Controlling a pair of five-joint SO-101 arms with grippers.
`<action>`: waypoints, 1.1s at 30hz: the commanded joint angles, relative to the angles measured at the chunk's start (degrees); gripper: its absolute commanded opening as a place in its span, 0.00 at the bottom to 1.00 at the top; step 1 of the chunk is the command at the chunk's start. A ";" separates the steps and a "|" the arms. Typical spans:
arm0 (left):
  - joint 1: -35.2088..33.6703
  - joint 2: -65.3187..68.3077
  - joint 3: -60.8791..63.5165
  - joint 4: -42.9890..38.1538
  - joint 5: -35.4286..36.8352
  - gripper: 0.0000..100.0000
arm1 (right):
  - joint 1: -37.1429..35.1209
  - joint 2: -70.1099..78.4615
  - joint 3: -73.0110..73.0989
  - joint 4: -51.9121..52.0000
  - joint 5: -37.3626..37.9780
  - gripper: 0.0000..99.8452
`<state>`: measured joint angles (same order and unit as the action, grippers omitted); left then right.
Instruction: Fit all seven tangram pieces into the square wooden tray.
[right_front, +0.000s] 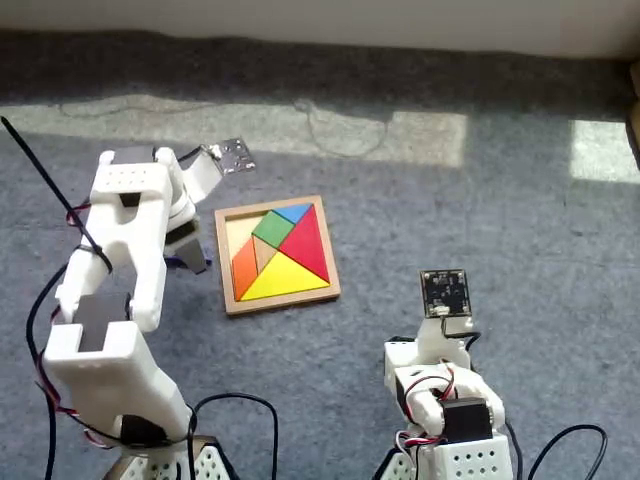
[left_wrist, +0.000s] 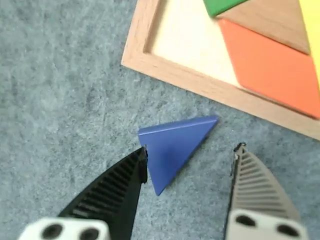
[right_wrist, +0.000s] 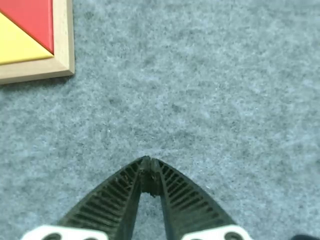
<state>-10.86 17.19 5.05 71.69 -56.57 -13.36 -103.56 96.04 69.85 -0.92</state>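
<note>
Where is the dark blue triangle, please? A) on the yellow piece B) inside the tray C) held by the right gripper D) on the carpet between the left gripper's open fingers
D: the triangle lies on the carpet beside the tray, between the left gripper's open fingers.

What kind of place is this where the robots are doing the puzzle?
Probably an indoor robot practice spot rather than a playroom. A white left arm and right arm stand on a grey carpet-like surface, black cables trail from them, and sunlight falls in patches beyond the wooden tray.
</note>
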 joint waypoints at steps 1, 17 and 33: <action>-0.22 2.07 -6.81 2.64 -2.29 0.29 | 0.66 -0.31 8.75 0.22 -0.35 0.01; -0.75 14.46 -13.14 3.52 -3.43 0.28 | 0.66 -0.31 8.75 0.22 -0.35 0.01; -1.45 13.93 -13.58 14.15 -2.64 0.07 | 0.66 -0.31 8.75 0.22 -0.35 0.01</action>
<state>-11.30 31.87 -7.16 84.35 -59.91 -13.36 -103.56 96.04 69.85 -0.92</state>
